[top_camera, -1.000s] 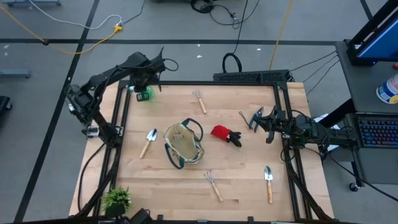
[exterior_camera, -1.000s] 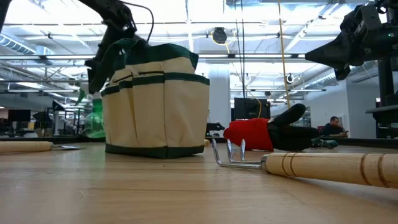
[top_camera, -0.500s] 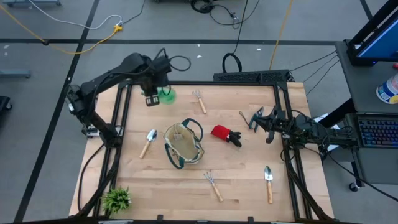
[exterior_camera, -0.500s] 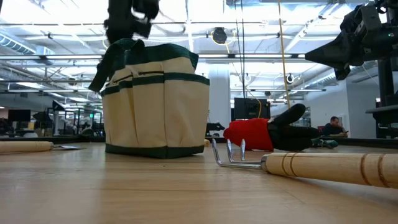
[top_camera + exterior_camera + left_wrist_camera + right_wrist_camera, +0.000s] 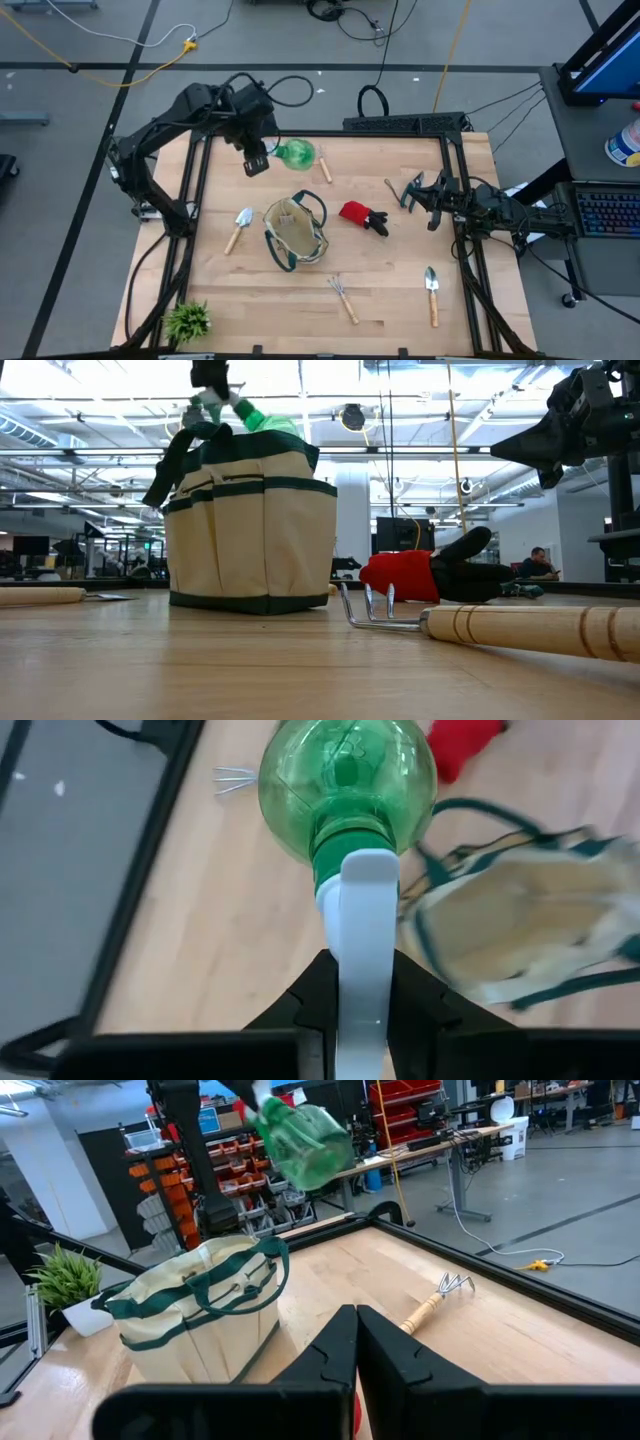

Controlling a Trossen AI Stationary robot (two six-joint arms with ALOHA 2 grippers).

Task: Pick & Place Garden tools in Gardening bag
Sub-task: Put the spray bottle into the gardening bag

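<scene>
Carrying spray bottle (image 5: 296, 154) in the air, near bag (image 5: 295, 232) | left gripper (image 5: 367, 982) pinching its white top | next, I think: move over bag, let go | right gripper (image 5: 356, 1342) pressed together, waiting at table edge

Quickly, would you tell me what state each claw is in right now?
Left claw: closed on the spray bottle, held in the air behind the bag.
Right claw: closed, empty, at the table's right edge.

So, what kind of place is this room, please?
Probably a robotics lab or workshop: a wooden worktable in a black frame, shelves with red parts bins, loose floor cables, and a keyboard at a side desk.
</scene>
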